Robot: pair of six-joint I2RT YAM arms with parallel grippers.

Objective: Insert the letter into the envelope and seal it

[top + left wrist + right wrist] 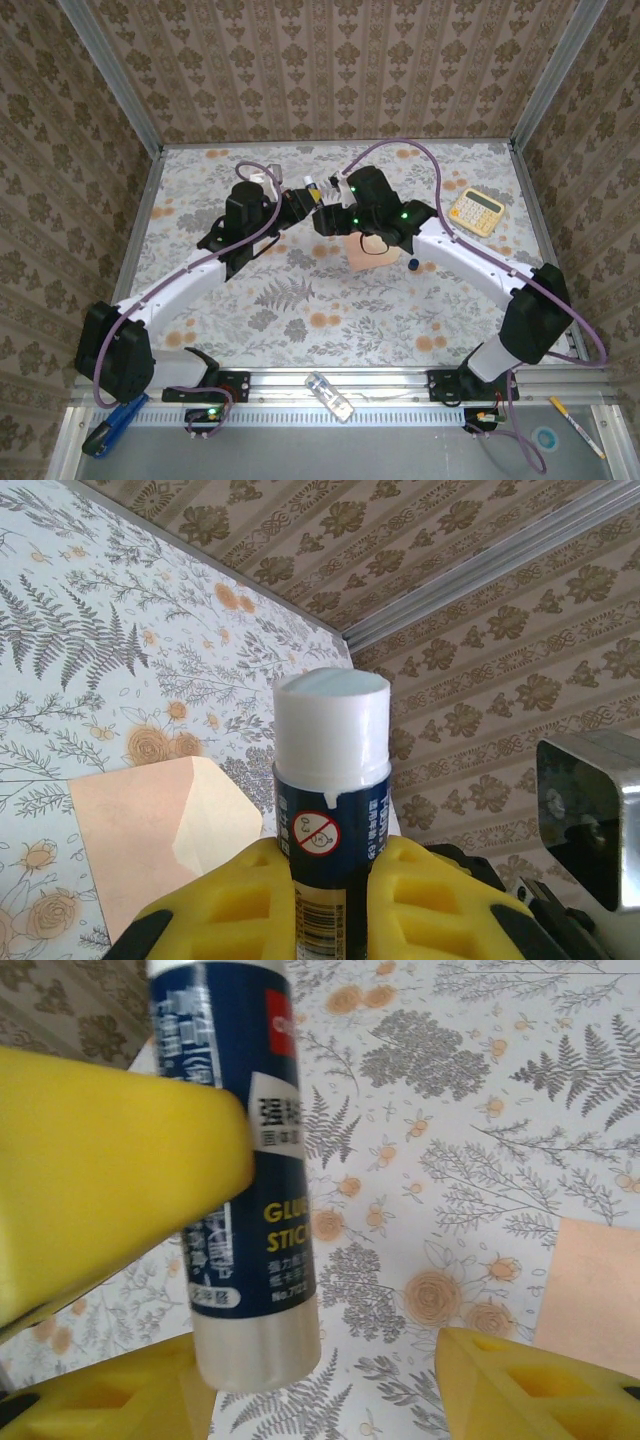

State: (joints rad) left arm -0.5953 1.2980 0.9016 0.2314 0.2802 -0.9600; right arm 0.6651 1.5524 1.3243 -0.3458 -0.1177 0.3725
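My left gripper [330,865] is shut on a dark-blue glue stick [332,770], which stands up between the yellow fingers with its white top bare. The arms meet above mid-table, left gripper [300,197] facing right gripper [326,203]. My right gripper [320,1400] is open, and the stick's pale lower end [255,1340] hangs between its fingertips, close to the left one. The salmon envelope [140,830] [362,252] lies flat on the table with its cream flap [215,815] folded open, partly under the right arm; a corner of the envelope [592,1290] shows at the right. The letter is hidden.
A yellow calculator [477,211] sits at the back right. A small dark cap [412,264] lies beside the right arm. A clear plastic piece [330,396] rests on the front rail. Patterned walls enclose the flowered table [300,330] on three sides.
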